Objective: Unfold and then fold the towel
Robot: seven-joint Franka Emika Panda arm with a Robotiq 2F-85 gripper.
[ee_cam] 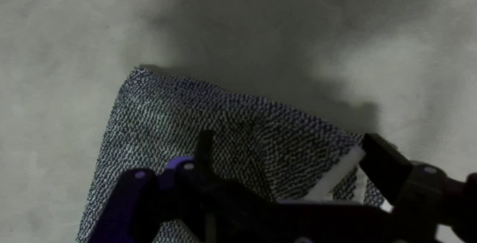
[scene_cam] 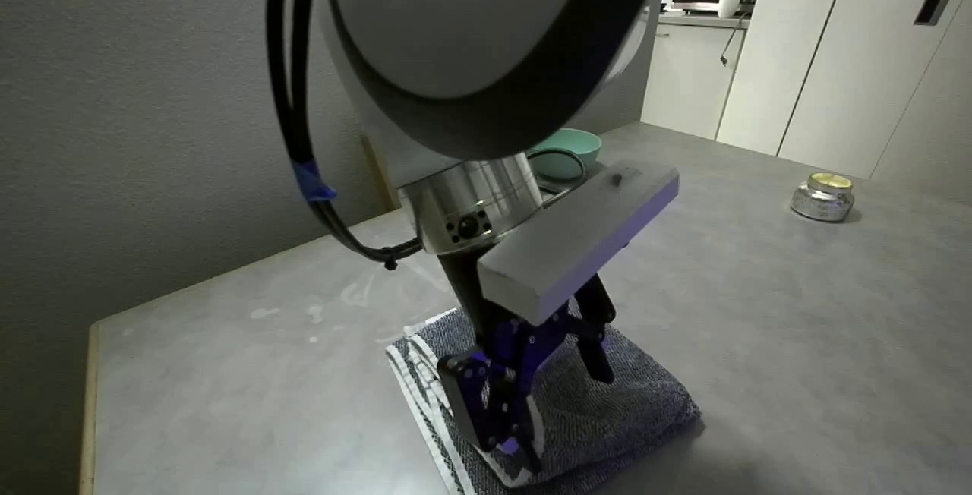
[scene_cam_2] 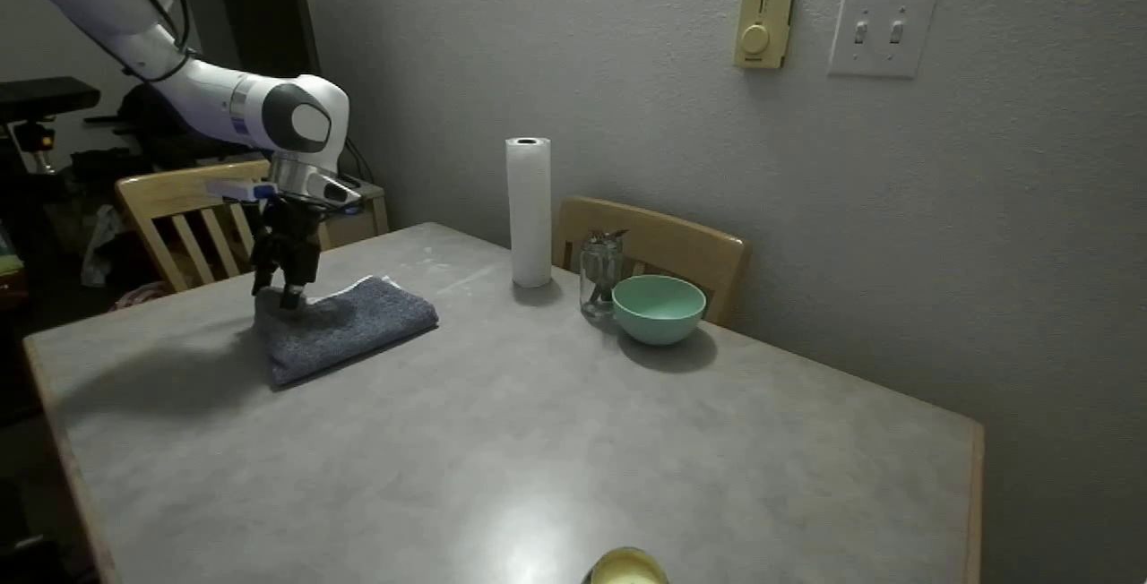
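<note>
The towel (scene_cam: 638, 404) lies folded on the table, dark grey-blue with white striped edge bands along one side. It also shows in an exterior view (scene_cam_2: 358, 326) and in the wrist view (ee_cam: 149, 120). My gripper (scene_cam: 568, 417) points down over the end of the towel; it also shows in an exterior view (scene_cam_2: 275, 296). In the wrist view the gripper (ee_cam: 287, 138) is open, its fingers wide apart. One finger is at the corner with the white edge band, the other over the grey part. Whether the fingertips touch the cloth I cannot tell.
A white paper roll (scene_cam_2: 529, 217) stands by the wall. A glass jar with utensils (scene_cam_2: 599, 275) and a green bowl (scene_cam_2: 659, 308) stand beside it. A silver jar with a yellow top (scene_cam: 824, 197) stands farther off. The table edge (scene_cam: 88, 404) runs along one side.
</note>
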